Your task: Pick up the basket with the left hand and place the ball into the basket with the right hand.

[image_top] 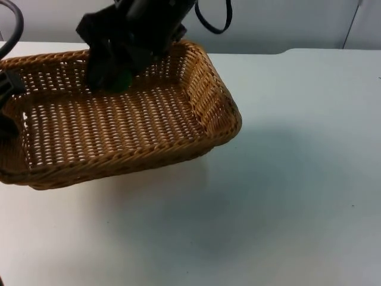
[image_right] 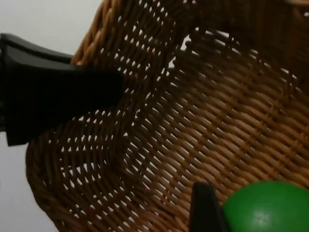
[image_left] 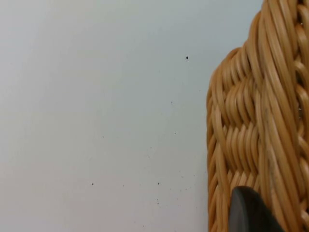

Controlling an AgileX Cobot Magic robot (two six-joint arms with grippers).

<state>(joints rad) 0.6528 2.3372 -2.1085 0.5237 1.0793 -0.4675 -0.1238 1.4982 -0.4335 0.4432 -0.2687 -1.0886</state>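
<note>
Top view: one basket (image_top: 119, 128), one green ball (image_top: 122, 82), two grippers.

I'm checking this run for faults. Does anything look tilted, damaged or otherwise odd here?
Nothing looks damaged or spilled. The wicker basket sits tilted above the white table, but the left gripper holds its rim at that end, so the tilt fits a lift. The right gripper holds the green ball inside the basket.
</note>
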